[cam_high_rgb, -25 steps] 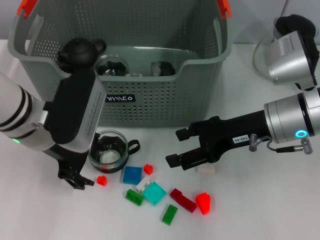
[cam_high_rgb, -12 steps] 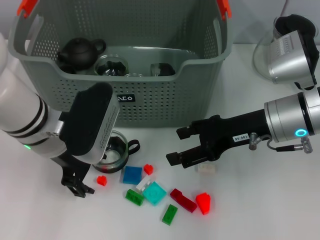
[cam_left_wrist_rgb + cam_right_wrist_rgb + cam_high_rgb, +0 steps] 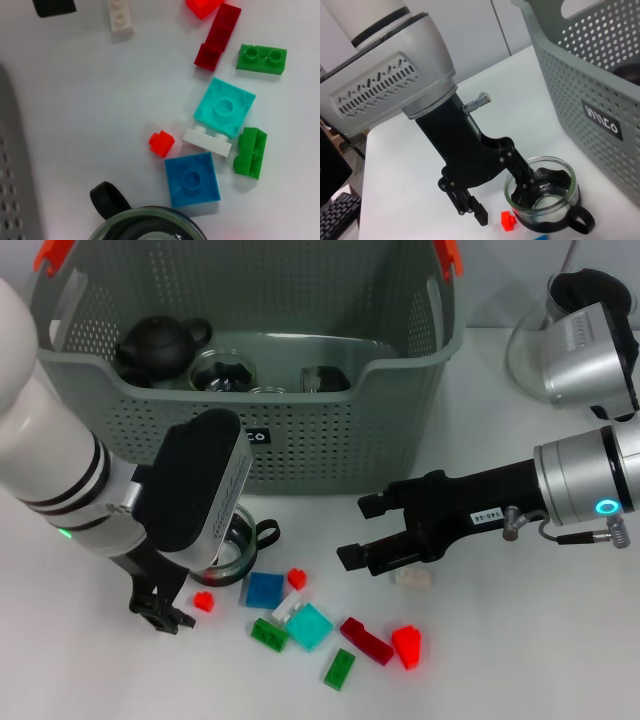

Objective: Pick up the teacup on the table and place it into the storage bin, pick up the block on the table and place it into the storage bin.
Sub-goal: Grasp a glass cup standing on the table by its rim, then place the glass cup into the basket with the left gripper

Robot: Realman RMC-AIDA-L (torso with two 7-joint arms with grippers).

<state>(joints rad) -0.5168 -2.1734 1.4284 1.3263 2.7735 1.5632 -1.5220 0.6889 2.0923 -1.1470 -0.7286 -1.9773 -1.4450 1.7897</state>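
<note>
My left gripper [image 3: 492, 187] straddles the rim of the teacup [image 3: 544, 200] with its jaws spread, one finger inside, not yet clamped; my right gripper [image 3: 362, 532] hovers open by a white block [image 3: 412, 577]. Both sit on the desk [image 3: 520, 640] before the storage bin [image 3: 330, 430] (neither binned yet, I judge)

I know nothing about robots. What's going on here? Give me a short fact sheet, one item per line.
Teacup: glass teacup with black handle, on the table in front of the storage bin
Left gripper: fingers spread at the teacup, one finger inside the rim
Right gripper: open, above a small white block
Blocks: blue block, teal block and others loose on the table
Storage bin contents: black teapot, glassware
</note>
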